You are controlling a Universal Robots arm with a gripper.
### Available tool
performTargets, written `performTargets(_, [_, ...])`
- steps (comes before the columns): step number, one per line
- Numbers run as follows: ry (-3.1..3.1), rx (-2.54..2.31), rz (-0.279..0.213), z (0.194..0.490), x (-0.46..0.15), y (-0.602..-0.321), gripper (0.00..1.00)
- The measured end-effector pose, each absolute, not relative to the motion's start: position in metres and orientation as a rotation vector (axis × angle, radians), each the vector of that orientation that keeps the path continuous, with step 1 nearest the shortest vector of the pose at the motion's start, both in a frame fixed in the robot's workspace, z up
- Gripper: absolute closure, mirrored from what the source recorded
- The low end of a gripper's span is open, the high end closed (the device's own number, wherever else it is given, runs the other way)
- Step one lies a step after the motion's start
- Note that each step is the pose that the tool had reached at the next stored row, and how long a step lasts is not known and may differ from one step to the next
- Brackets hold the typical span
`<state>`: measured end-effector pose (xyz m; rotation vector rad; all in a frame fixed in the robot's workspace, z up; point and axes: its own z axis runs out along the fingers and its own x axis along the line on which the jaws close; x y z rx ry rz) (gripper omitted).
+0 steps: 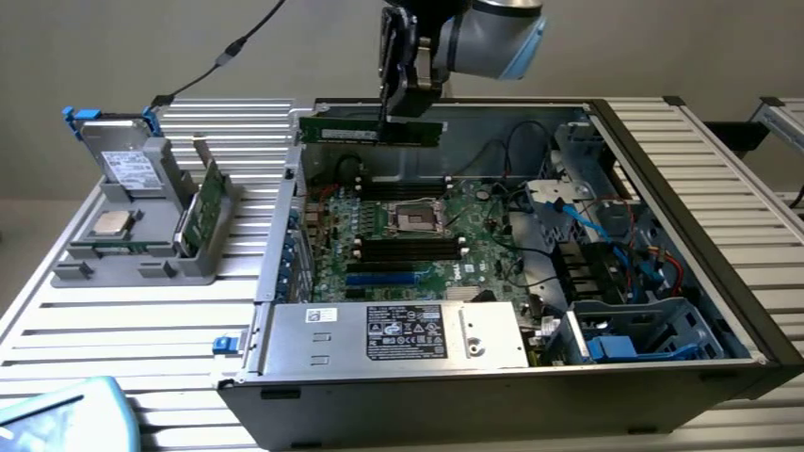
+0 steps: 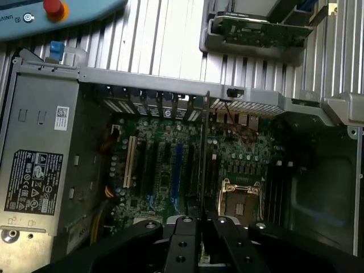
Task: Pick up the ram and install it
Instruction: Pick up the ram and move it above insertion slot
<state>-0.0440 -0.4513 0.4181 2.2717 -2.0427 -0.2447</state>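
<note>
The claw [image 1: 405, 111] had narrowed onto the ram [image 1: 352, 130] and pinched it by its upper edge. The stick hung level and on edge beneath the claw, with most of its length reaching out from the claw toward the exterior view's left and a short end toward that view's right. It was held in the air over the far part of the open case [image 1: 503, 405], clear of everything inside.

Below the claw lay the motherboard [image 1: 468, 240]. The socket [image 1: 416, 219] sat beneath the claw and nearer the exterior camera, with black slots [image 1: 402, 188] between it and the claw and another bank of them on its far side from the claw. The power supply [image 1: 402, 331] lay farther again from the claw, at the case's near wall.

Well away from the claw, toward the exterior view's left, a gray holder [image 1: 126, 217] stood on the slatted tabletop [image 1: 126, 320]. It carried an upright green card [image 1: 207, 202] and a square silver chip [image 1: 111, 223].

In the wrist view the claw [image 2: 200, 227] gripped the ram [image 2: 203, 148] seen edge-on, a thin dark line running away from the claw across the board. The socket [image 2: 239, 199] lay just to one side of that line and close to the claw; the power supply [image 2: 34, 170] lay well off to the other side. A pendant [image 2: 34, 17] with a red button rested on the tabletop beside the case.
</note>
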Motion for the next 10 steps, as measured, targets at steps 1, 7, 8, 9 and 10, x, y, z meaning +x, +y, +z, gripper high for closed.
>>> performTargets(1, [-2.043, 2.272, -0.244, 0.417, -0.039, -0.451, 0.87])
performTargets(7, [-2.043, 2.272, -0.244, 0.411, -0.012, -0.451, 0.87])
performTargets(8, [-2.043, 2.272, -0.243, 0.409, -0.007, -0.451, 0.87])
performTargets(9, [-2.043, 2.272, -0.243, 0.407, -0.003, -0.451, 0.87])
performTargets(10, [-2.043, 2.272, -0.243, 0.405, 0.002, -0.451, 0.87])
